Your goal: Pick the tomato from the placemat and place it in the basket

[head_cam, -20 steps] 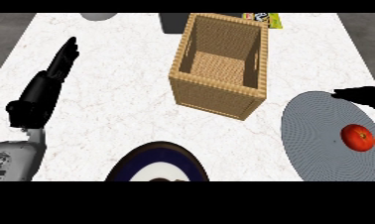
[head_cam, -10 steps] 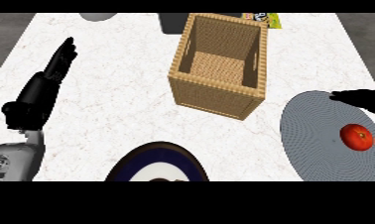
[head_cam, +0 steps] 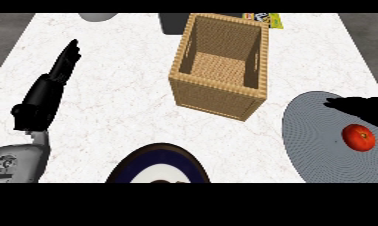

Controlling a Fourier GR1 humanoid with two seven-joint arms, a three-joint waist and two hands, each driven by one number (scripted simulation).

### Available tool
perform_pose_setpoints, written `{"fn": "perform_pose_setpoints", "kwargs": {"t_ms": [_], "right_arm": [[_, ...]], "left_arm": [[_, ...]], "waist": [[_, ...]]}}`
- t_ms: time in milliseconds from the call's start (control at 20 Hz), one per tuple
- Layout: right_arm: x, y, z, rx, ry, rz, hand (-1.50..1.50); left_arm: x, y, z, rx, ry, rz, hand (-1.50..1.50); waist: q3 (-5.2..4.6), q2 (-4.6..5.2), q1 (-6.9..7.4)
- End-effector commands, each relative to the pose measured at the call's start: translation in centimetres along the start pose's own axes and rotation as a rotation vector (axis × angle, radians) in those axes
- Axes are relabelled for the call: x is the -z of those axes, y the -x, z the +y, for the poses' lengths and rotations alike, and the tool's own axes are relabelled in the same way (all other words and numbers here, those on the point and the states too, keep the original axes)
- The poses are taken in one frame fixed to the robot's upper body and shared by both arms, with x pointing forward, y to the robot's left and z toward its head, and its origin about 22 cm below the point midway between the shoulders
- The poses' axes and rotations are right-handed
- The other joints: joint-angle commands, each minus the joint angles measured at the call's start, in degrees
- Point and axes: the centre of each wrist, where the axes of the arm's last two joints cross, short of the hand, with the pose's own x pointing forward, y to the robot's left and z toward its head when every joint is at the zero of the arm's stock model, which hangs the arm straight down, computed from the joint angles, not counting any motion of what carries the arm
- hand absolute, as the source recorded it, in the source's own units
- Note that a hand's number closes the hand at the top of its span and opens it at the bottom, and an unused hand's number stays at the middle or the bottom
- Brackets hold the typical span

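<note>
Right hand (head_cam: 353, 104) hovers just beyond the tomato (head_cam: 359, 137) on the placemat (head_cam: 314, 135), fingers unreadable; a glancing touch could roll it off the worktop (head_cam: 118, 95), away from the basket (head_cam: 219, 67).

No words or numbers can be read here. A small yellow and green packet (head_cam: 267, 19) lies on the table (head_cam: 118, 95) just behind the basket (head_cam: 220, 70). It has dark marks printed on it, but they are too tiny to make out.
</note>
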Motion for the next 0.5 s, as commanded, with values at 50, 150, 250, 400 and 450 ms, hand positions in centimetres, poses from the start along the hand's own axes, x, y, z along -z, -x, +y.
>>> {"fn": "perform_pose_setpoints", "kwargs": {"t_ms": [50, 150, 250, 400, 450], "right_arm": [[0.9, 1.0, 1.9, 0.022, 0.014, -0.006, -1.50], [2.2, 0.9, 2.1, 0.023, 0.005, 0.009, -1.50], [0.8, 2.1, -0.2, 0.018, -0.022, 0.002, -1.50], [0.5, 1.0, 4.2, 0.008, -0.023, -0.011, -1.50], [0.7, 2.2, 2.3, 0.020, -0.030, 0.027, -1.50]], "left_arm": [[0.1, -0.5, 0.7, -0.007, 0.022, 0.011, 0.00], [-0.3, -2.3, -1.0, -0.010, 0.012, -0.008, 0.00], [-0.4, -0.1, 2.1, -0.010, 0.009, 0.001, 0.00], [0.4, 0.2, 0.6, -0.014, -0.010, -0.002, 0.00], [-0.5, 0.6, 0.7, -0.014, 0.006, -0.004, 0.00]], "waist": [[0.00, 0.02, 0.16], [0.03, 0.04, 0.48], [0.00, 0.07, 0.41], [-0.01, -0.01, -0.19], [-0.01, 0.03, 0.16]]}}
